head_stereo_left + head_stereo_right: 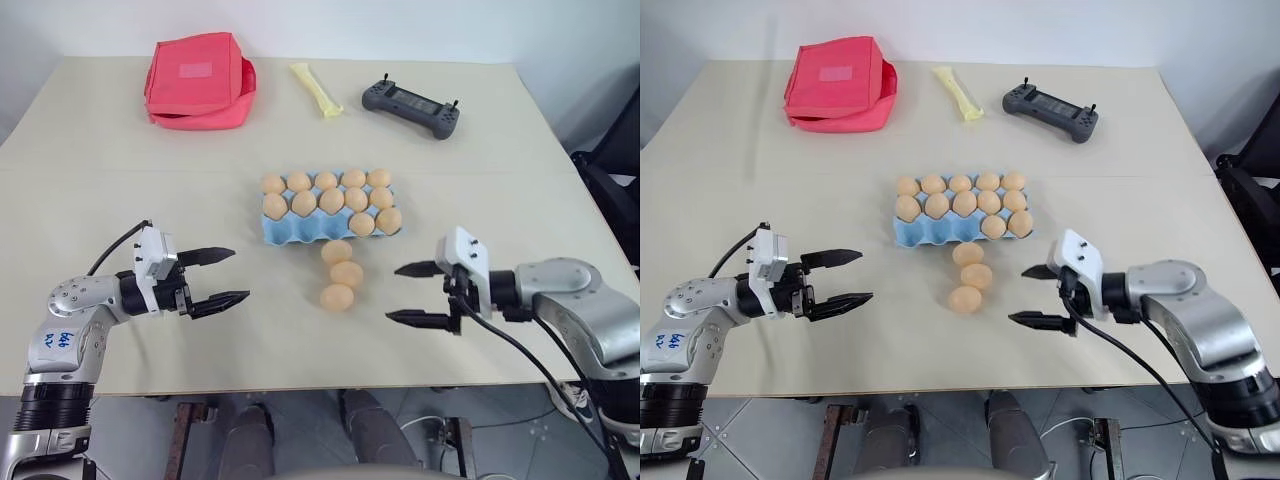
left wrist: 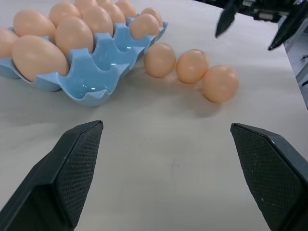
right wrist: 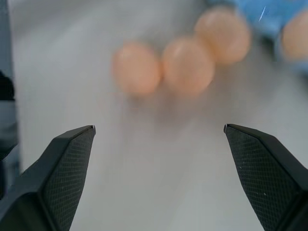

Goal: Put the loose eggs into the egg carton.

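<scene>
The left gripper (image 1: 222, 277) hovers low over the table with its two black fingers spread wide and nothing between them, pointing toward the middle of the table. The right gripper (image 1: 418, 294) mirrors it from the other side, its fingers likewise wide apart and empty, aimed inward.

Between the two grippers, three loose eggs (image 1: 343, 273) lie in a short line on the bare tabletop, touching or nearly touching one another; the farthest of them rests against the near edge of the egg carton (image 1: 284, 233). The line sits closer to the right gripper than to the left, and neither gripper touches an egg. The light blue carton lies just beyond, at the table's centre. Its two far rows are filled, and one or two eggs sit at the right end of the near row, whose left cups stand open.

The table (image 1: 120, 160) is pale beige. Along its far side lie a red fabric pouch (image 1: 199, 80), a yellow elongated object (image 1: 317, 88) and a dark grey handheld controller (image 1: 411, 106). Beyond is a light wall.
</scene>
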Tool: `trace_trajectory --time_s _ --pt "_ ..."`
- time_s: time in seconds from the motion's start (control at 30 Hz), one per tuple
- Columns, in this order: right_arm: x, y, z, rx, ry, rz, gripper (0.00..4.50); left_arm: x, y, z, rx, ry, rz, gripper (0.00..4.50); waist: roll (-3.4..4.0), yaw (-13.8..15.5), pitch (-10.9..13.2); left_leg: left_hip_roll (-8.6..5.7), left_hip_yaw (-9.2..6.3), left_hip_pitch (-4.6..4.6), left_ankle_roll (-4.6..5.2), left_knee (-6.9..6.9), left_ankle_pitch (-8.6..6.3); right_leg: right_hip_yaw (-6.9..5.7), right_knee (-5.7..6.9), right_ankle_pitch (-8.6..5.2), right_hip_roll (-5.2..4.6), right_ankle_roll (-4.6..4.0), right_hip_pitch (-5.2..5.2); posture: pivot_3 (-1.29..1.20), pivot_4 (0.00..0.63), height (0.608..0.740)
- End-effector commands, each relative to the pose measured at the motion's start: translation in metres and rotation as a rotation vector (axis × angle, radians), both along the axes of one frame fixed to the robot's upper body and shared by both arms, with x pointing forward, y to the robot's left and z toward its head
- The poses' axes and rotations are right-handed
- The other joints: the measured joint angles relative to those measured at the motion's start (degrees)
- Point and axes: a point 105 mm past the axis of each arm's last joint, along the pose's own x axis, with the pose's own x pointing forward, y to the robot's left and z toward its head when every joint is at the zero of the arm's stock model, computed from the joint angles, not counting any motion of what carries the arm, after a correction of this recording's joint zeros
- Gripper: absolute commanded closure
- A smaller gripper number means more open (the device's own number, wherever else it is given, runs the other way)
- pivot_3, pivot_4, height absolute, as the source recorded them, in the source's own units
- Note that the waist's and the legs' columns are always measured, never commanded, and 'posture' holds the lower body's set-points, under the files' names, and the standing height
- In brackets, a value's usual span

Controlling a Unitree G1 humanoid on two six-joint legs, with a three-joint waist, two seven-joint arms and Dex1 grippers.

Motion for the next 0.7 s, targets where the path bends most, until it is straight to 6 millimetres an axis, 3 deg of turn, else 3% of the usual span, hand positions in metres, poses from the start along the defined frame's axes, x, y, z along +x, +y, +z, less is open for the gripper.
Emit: trace_trajectory --time_s 0.03,0.33,0.7 --pt "-0.012 -0.005 0.007 -0.023 -0.017 0.016 0.01 -0.001 0.003 0.005 0.003 -0.028 -0.013 0.00 0.00 0.06 0.00 0.00 0.00 0.00 0.00 0.02 0.00 0.00 0.00 -0.04 0.00 -0.07 0.00 0.00 0.150 0.740" --pt "-0.022 -0.008 0.002 -0.002 -0.015 0.035 0.01 0.001 0.003 0.004 0.009 -0.026 -0.029 0.00 -0.01 0.41 0.00 0.00 -0.01 -0.01 0.00 0.27 0.00 0.01 0.03 -0.16 0.00 -0.30 0.08 0.00 0.150 0.740" --pt "-0.007 0.048 -0.012 0.076 -0.060 0.216 0.01 -0.012 -0.002 0.005 0.001 -0.017 -0.040 0.00 -0.01 0.39 -0.01 0.00 -0.01 -0.01 0.00 0.33 0.00 0.02 0.08 -0.14 0.01 -0.28 0.10 0.00 0.150 0.740"
